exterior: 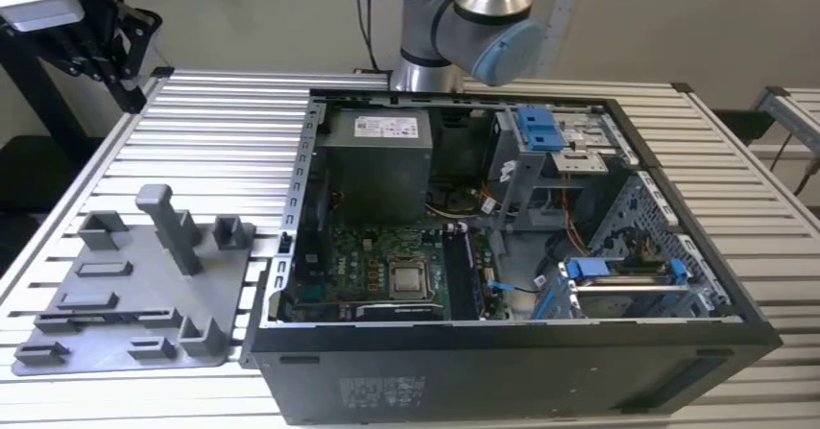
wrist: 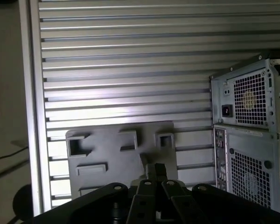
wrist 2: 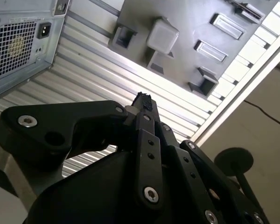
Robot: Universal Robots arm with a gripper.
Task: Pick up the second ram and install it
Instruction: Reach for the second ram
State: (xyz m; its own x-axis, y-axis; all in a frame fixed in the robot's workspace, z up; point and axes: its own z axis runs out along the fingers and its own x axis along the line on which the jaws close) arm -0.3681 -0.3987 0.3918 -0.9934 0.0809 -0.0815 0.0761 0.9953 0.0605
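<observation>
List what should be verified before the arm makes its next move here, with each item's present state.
1. Computer case open, motherboard exposed: ok.
2. Gripper hangs above the grey tray, apart from it: ok.
3. Grey tray lies flat on the ridged table, beside the case: ok.
4. Tray's upright post stands clear of the gripper: ok.
5. Where the second ram lies: cannot tell.
6. Free memory slot on the motherboard: cannot tell.

Grey tray (wrist: 112, 151): partly hidden behind gripper (wrist: 155, 169) (beside computer case (wrist: 245, 163)).
Memory slots (exterior: 474, 271): inside that case, too small to tell.
</observation>
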